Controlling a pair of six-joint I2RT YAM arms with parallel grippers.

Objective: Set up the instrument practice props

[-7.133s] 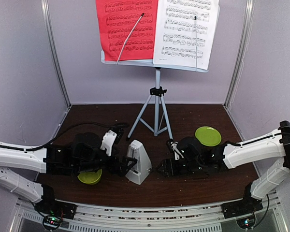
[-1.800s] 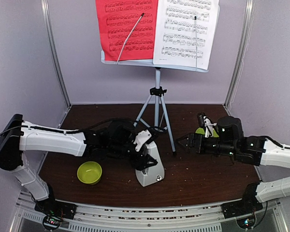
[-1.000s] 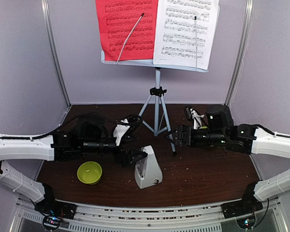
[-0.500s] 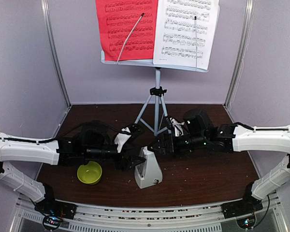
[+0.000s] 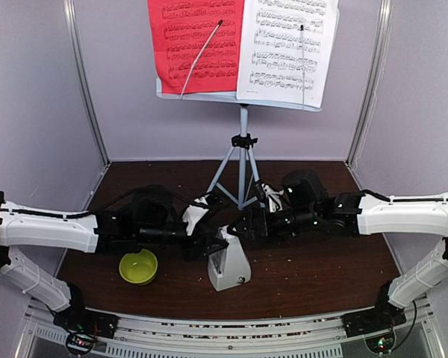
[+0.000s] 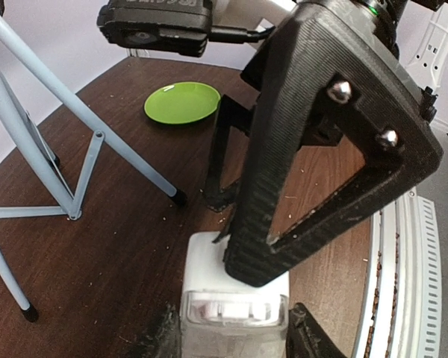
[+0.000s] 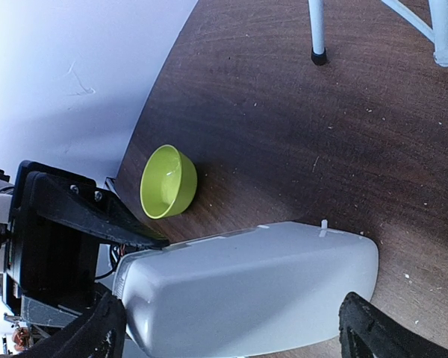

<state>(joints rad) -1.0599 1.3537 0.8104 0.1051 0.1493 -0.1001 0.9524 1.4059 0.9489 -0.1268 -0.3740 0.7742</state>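
Note:
The small white metronome (image 5: 228,262) stands upright on the dark table in front of the tripod. My left gripper (image 6: 235,339) is shut on the metronome (image 6: 235,302) at its clear-covered top, one finger against each side. My right gripper (image 5: 237,227) comes in from the right and stands open. Its fingers (image 6: 284,186) straddle the metronome's far side. In the right wrist view the white body (image 7: 246,287) fills the gap of the right gripper (image 7: 231,335). The red sheet (image 5: 196,41) and the white sheet (image 5: 287,48) rest on the music stand (image 5: 243,160).
A lime-green bowl (image 5: 138,266) sits just left of the metronome, under my left arm, and shows again as the bowl (image 7: 168,181). A lime-green plate (image 6: 183,102) lies behind the right gripper. The tripod legs (image 6: 82,153) spread close behind the metronome. Side walls close in the table.
My right arm has swung left from beside the tripod to the metronome. My left gripper has slid right onto the metronome's top and narrowed around it. The metronome has shifted a little to the right and turned.

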